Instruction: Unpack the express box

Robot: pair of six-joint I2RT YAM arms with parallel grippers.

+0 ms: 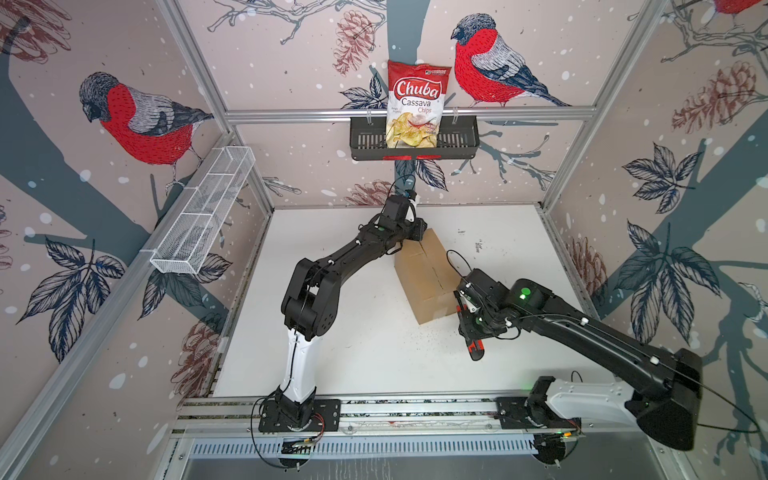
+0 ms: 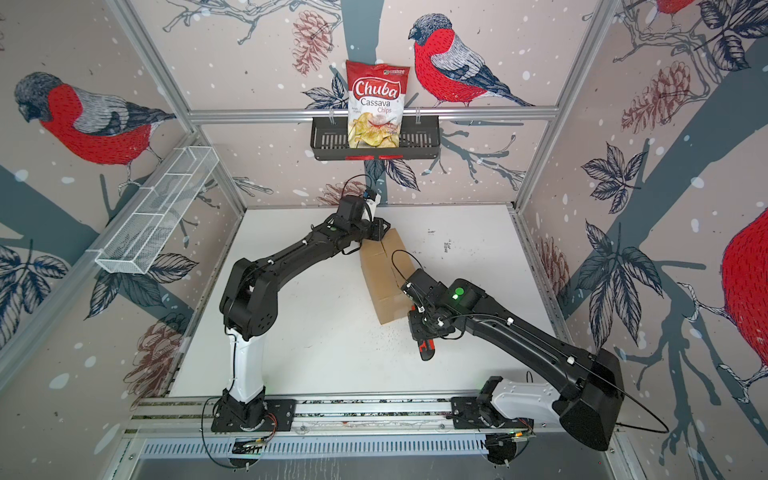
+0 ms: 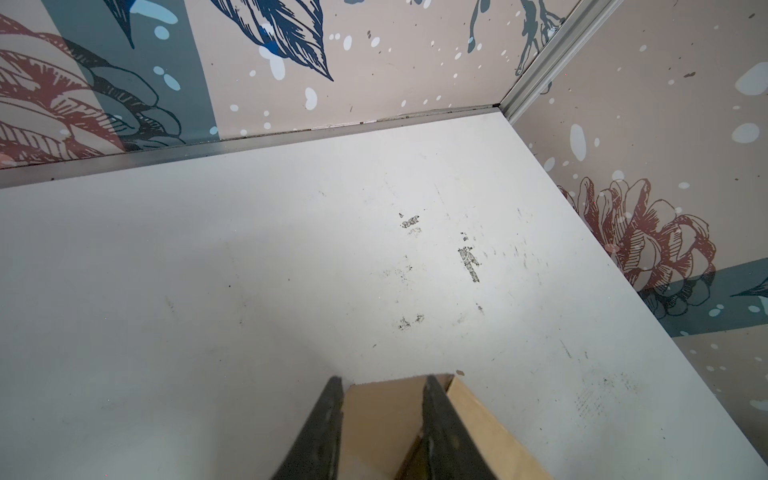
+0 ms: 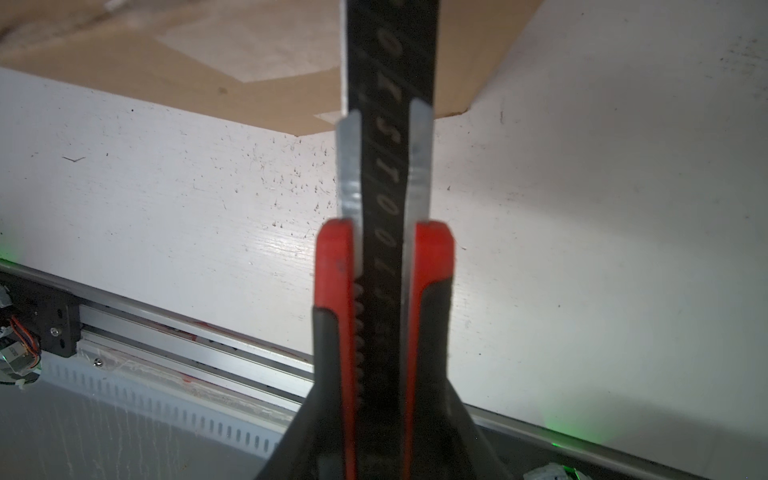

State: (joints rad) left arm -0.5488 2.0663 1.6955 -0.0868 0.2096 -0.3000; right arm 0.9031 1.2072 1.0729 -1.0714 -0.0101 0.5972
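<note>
- The white bench (image 1: 353, 340) carries it all. The plain brown oblong cardboard express box (image 1: 424, 274) sits right of its middle, with its top flaps closed.
- The box's long axis runs far to near, with the near end swung a little to the right. The centre seam of the top follows the same line.
- Your left fingers (image 3: 324, 428) are at the far end of the box, parted, with cardboard showing between them. I cannot tell whether they pinch it or only rest on it.
- Your right fingers (image 4: 291, 440) are clenched on the red-and-black utility knife (image 4: 382, 257) at the box's near right corner, so this arm is nearer the cut.
- From those fingers the box lies far and slightly left. The black blade (image 4: 390, 62) points that way, across the face nearest the knife, but I cannot confirm contact.
- A clear tape strip (image 4: 249, 41) shows on that face, beside the blade.
- In my judgement the next stroke needs the blade on the top seam, drawn along the long axis.
</note>
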